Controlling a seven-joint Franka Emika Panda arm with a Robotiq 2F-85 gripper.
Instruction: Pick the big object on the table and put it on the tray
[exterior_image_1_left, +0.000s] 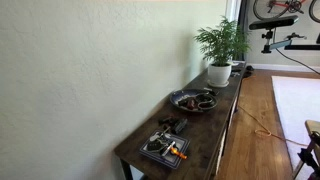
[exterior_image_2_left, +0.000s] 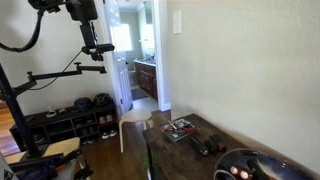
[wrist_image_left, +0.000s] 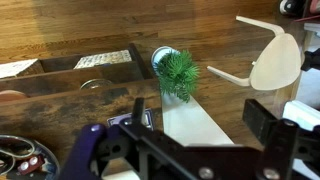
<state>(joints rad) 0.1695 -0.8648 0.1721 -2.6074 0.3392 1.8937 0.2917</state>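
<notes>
Fingers (wrist_image_left: 268, 122) look wide and empty, well above the counter (exterior_image_1_left: 215, 110); best descend to the potted plant (wrist_image_left: 178, 75) at 12 o'clock and clasp its pot (wrist_image_left: 162, 58), not leaves, before the round tray (wrist_image_left: 40, 152) at 8 o'clock.

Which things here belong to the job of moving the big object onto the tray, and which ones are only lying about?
For the job:
- the potted plant
- the round dark tray
- the gripper, open

Only lying about:
- the square tray
- the orange-handled tool on it
- the shoe rack
</notes>
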